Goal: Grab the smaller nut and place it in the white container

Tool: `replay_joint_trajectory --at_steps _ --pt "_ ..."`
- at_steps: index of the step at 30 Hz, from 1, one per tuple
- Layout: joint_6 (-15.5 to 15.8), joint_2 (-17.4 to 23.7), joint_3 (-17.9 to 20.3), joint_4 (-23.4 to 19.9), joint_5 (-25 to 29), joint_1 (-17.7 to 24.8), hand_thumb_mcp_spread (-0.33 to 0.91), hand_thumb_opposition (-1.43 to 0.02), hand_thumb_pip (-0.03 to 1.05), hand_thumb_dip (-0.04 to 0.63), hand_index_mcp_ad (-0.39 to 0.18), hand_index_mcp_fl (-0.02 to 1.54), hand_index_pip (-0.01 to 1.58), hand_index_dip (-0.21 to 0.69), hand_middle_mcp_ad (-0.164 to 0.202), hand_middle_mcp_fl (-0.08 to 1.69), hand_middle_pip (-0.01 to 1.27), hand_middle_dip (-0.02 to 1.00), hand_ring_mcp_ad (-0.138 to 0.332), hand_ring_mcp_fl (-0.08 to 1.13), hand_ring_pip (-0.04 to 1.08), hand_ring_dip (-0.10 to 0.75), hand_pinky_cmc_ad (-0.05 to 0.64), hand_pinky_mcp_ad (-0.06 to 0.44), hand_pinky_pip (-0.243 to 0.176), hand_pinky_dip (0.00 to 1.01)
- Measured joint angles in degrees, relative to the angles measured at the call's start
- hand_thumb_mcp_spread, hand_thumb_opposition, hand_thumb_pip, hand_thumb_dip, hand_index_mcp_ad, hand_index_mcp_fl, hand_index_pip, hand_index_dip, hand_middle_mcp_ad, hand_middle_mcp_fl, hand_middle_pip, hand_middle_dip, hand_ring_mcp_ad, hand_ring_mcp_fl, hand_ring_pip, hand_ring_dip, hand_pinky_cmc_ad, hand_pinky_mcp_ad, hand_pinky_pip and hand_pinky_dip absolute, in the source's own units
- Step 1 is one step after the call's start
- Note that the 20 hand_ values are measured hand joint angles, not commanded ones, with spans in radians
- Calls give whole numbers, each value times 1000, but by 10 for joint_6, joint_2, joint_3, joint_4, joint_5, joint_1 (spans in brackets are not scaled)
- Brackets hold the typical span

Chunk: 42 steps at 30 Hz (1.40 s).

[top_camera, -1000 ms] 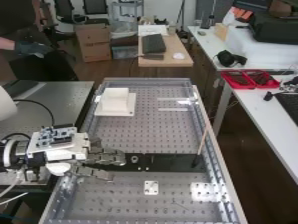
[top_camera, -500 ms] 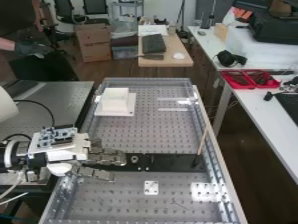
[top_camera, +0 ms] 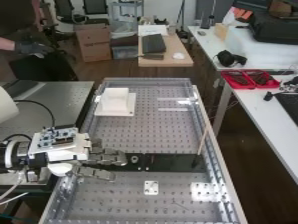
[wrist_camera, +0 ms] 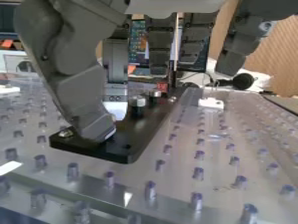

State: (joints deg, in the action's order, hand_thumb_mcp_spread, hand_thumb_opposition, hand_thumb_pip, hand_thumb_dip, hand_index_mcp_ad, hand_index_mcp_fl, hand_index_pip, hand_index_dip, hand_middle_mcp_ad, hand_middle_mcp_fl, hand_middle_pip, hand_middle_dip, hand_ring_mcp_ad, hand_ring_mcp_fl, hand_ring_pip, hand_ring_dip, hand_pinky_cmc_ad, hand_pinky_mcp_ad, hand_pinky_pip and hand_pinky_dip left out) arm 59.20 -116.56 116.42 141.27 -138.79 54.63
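In the high view the hand (top_camera: 105,157) is over the left end of the black bar (top_camera: 174,162), its fingers fairly straight and its thumb apart from them. The bearing (top_camera: 134,159) stands on the bar just beyond the fingertips. Both nut places are in view beyond the hand there. The white container (top_camera: 115,100) sits at the bench's far left. In the wrist view the hand (wrist_camera: 73,75) has one thick digit down at the near end of the bar (wrist_camera: 123,145), with other fingers hanging behind. A round metal part (wrist_camera: 139,102) stands farther along the bar; whatever lies behind the digit is hidden.
A thin stick (top_camera: 203,141) leans by the bar's right end. A small white plate (top_camera: 151,188) lies on the perforated bench in front of the bar. Raised rails (top_camera: 215,155) edge the bench, and red trays (top_camera: 249,79) sit on the right-hand table.
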Motion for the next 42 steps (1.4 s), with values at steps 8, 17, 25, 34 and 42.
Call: replay_joint_trajectory --at_steps 8,17,25,34,42 --pt "6 1 -4 8 -3 -1 478 -834 677 239 -202 119 1552 134 65 113 131 220 99 0 91 119 330 262 -42 274" --pt "13 3 -5 16 -3 1 480 -846 677 239 -201 120 1552 134 65 113 131 220 99 0 91 119 330 262 -42 274" --pt "19 3 -6 22 -3 2 480 -846 677 239 -195 131 1552 134 68 113 131 220 99 0 91 119 330 262 -42 274" --pt "22 1 -10 25 -5 4 480 -846 681 239 -204 133 1548 129 68 113 131 220 99 0 84 126 330 262 -42 274" --pt "25 -1 -15 30 -5 5 478 -843 677 239 -195 199 1552 119 68 136 131 220 101 -3 94 126 330 260 -28 274"
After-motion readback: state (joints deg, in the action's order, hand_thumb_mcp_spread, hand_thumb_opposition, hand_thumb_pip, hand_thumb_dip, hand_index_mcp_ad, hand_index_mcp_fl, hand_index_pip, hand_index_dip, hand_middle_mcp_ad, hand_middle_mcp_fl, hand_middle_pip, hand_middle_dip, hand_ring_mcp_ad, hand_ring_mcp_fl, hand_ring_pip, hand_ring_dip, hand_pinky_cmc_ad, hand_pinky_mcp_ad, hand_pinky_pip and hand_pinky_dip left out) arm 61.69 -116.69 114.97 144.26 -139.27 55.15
